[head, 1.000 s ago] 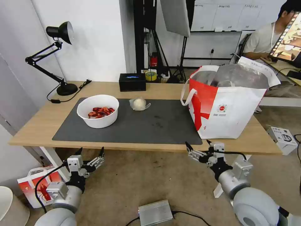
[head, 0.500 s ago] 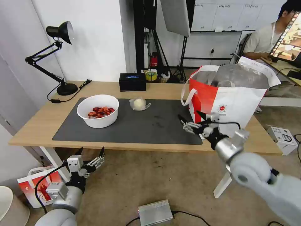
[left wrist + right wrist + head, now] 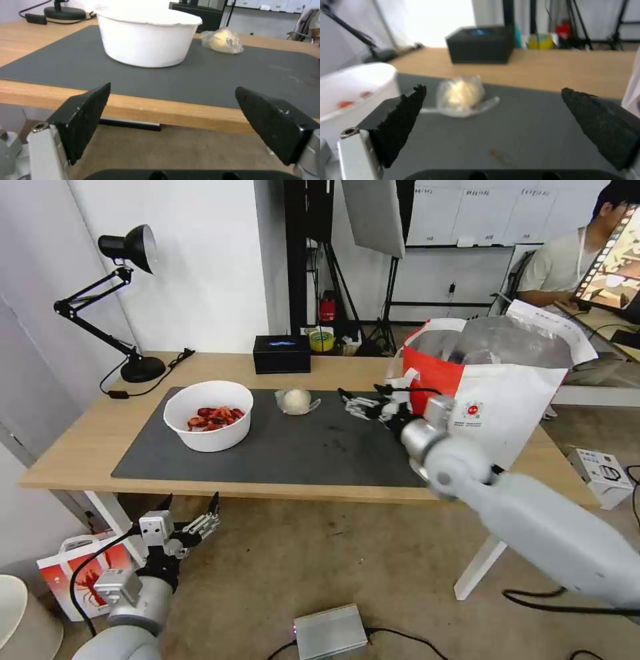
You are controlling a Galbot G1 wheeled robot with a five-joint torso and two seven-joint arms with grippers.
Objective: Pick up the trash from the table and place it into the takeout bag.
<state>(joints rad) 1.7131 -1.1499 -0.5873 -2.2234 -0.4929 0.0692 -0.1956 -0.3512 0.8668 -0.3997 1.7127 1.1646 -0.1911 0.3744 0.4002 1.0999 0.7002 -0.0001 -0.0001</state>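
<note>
On the dark mat [image 3: 333,447] of the table [image 3: 80,447] stand a white bowl of red crayfish shells [image 3: 208,415] at the left and a clear plastic wad around a pale crumpled lump [image 3: 297,401] in the middle. The white-and-red takeout bag [image 3: 493,413] stands open at the right end. My right gripper [image 3: 360,401] hovers open over the mat, just right of the wad, which lies ahead of it [image 3: 461,98]. My left gripper [image 3: 193,503] hangs open in front of the table's front edge, facing the bowl [image 3: 146,40] and the wad [image 3: 221,40].
A black tissue box [image 3: 281,354] and a desk lamp [image 3: 127,300] stand along the table's back. On the floor are a small crayfish-print bag [image 3: 80,573] at the left, a silver box [image 3: 330,630] in front and a white box [image 3: 600,473] at the right.
My right arm has risen from in front of the table's front edge and swung forward and left over the mat, ending beside the wad. The left arm has barely moved.
</note>
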